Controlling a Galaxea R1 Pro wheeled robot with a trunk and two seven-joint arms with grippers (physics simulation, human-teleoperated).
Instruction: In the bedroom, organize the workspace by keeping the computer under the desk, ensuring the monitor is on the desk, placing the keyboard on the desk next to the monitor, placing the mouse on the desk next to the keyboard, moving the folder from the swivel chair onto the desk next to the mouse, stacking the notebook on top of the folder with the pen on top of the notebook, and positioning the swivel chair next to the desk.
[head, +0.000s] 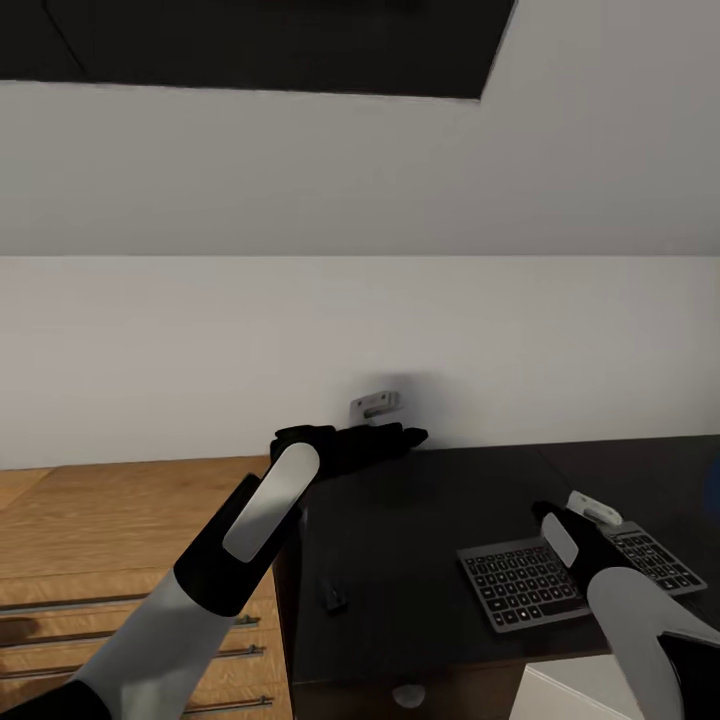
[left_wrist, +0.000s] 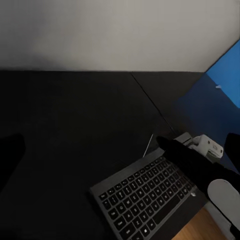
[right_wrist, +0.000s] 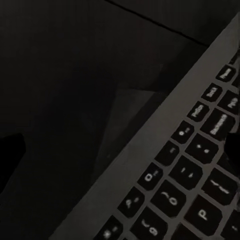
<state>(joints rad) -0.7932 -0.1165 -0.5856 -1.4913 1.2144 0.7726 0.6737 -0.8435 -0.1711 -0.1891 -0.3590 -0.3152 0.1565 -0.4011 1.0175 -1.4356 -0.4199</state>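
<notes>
Black desk, one keyboard

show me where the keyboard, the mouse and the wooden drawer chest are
keyboard (head: 575, 580), head view, on its dark keys.
mouse (head: 333, 595), head view, on its dark body.
wooden drawer chest (head: 120, 520), head view, on its top.

Three views, shared keyboard

The wall is bright and evenly lit; the black desk looks dark, with soft shadows. The close-up keyboard is dim and blurry
</notes>
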